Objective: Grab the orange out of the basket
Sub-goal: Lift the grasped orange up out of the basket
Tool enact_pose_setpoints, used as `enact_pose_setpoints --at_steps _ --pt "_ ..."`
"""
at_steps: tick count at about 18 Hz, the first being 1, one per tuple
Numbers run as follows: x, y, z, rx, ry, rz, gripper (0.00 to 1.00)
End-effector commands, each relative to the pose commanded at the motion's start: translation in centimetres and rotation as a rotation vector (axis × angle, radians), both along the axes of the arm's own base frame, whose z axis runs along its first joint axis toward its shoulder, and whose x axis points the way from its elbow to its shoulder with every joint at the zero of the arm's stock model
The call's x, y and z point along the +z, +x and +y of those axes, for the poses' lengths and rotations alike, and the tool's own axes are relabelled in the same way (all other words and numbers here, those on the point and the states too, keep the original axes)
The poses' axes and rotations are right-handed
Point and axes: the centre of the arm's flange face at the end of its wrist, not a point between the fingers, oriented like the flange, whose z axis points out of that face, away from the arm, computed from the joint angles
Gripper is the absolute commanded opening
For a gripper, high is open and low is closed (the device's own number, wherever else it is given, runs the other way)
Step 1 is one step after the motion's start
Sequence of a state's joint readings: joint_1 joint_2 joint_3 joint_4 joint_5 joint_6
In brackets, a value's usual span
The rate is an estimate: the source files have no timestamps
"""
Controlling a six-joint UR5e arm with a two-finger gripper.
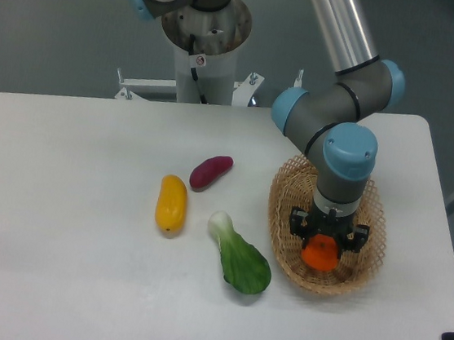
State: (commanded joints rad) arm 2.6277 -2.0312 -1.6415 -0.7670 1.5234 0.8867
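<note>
The orange (321, 254) lies in the near part of the tan wicker basket (286, 195) at the right of the table. My gripper (323, 248) points straight down into the basket, directly over the orange. Its black fingers (296, 224) stand on either side of the fruit and appear shut on it. The gripper body hides the top of the orange, and only its lower front shows. The orange still rests low in the basket.
A green bok choy (240, 258) lies just left of the basket. Farther left are a yellow mango-like fruit (171, 202) and a purple sweet potato (210, 171). The arm's base column (203, 36) stands behind the table. The table's right edge is close to the basket.
</note>
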Motion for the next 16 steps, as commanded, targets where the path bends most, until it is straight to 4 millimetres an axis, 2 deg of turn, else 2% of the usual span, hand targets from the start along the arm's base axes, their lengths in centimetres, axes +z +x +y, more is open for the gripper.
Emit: enact_pose_setpoints --at_steps 4,6,7,12,14,16 --pt "5.1 -1.2 0.1 0.005 0.113 0.042 0.66" --pt "8.8 -1.2 0.7 0.004 0.192 0.063 0.67" --pt "10.0 -1.0 0.9 0.009 0.224 0.066 0.67" --pt "13.8 -0.1 0.7 0.045 0.337 0.052 0.67" --pt "15.3 0.2 0.1 0.046 0.365 0.059 0.67" --pt "15.1 0.0 -0.5 0.062 0.37 0.047 0.67"
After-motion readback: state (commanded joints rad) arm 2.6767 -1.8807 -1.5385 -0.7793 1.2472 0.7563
